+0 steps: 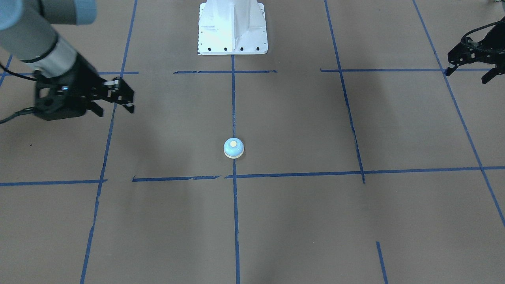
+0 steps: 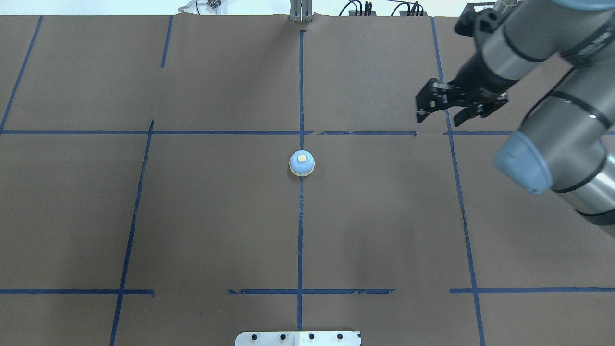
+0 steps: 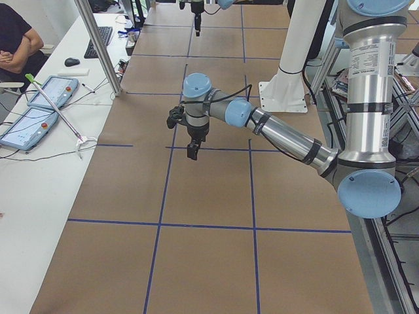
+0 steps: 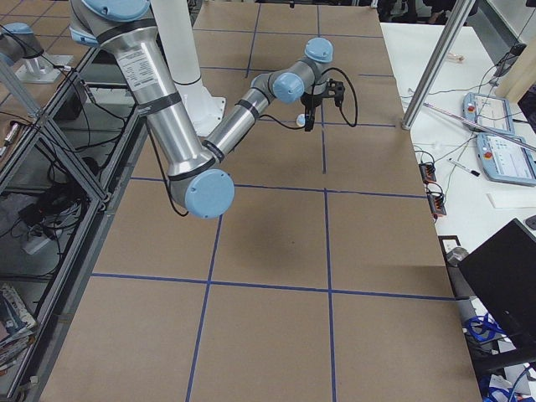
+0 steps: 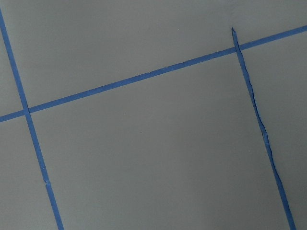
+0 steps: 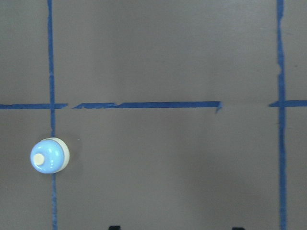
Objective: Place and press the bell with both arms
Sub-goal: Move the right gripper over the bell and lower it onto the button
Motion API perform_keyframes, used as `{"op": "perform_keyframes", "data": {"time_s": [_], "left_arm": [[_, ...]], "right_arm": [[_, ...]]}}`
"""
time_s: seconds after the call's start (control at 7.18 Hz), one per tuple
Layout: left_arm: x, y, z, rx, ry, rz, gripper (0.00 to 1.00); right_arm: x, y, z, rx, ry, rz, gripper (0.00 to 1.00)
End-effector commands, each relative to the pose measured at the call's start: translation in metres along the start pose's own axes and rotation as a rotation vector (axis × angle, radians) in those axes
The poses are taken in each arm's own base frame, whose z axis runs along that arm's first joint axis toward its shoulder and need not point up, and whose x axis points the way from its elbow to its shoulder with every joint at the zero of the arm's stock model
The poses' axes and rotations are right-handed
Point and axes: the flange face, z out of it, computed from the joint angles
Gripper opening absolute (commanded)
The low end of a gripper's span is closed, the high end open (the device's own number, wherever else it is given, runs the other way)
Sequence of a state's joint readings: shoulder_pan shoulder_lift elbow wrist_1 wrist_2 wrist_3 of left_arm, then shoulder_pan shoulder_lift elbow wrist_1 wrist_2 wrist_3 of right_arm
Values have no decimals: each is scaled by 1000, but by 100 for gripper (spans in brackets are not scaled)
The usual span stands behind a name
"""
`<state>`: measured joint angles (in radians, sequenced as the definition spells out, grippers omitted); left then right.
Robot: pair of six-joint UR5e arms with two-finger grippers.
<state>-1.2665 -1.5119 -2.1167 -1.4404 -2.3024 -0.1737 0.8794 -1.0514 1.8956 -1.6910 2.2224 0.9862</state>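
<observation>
The bell is light blue with a cream base and button. It stands alone on the centre tape line, and also shows in the overhead view and at the left of the right wrist view. My right gripper hangs above the paper, open and empty, well to the bell's side. My left gripper is open and empty at the far edge of the front view, far from the bell. The left wrist view shows only paper and tape.
The table is covered in brown paper with a grid of blue tape lines. The white mounting pedestal stands at the robot's side of the table. An operator's bench with tablets runs along the far side.
</observation>
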Motion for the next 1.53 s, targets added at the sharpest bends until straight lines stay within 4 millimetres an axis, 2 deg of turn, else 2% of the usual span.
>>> {"op": "perform_keyframes", "data": {"time_s": [0.0, 0.14, 0.28, 0.42, 0.7, 1.39], "left_arm": [[1, 0, -1, 2, 0, -2, 100], [1, 0, -2, 3, 1, -4, 100], [2, 1, -2, 3, 1, -4, 100], [2, 1, -2, 3, 1, -5, 100], [2, 1, -3, 4, 1, -4, 100], [2, 1, -3, 4, 2, -4, 100]], "right_arm": [[-115, 0, 57, 3, 15, 34, 4], [-137, 0, 106, 3, -20, 93, 0], [-167, -4, 144, 47, -56, 189, 0], [-193, -3, 168, 27, -35, 201, 0], [-197, 10, 189, 51, -5, 193, 0], [-196, 13, 205, 72, 25, 193, 0]]}}
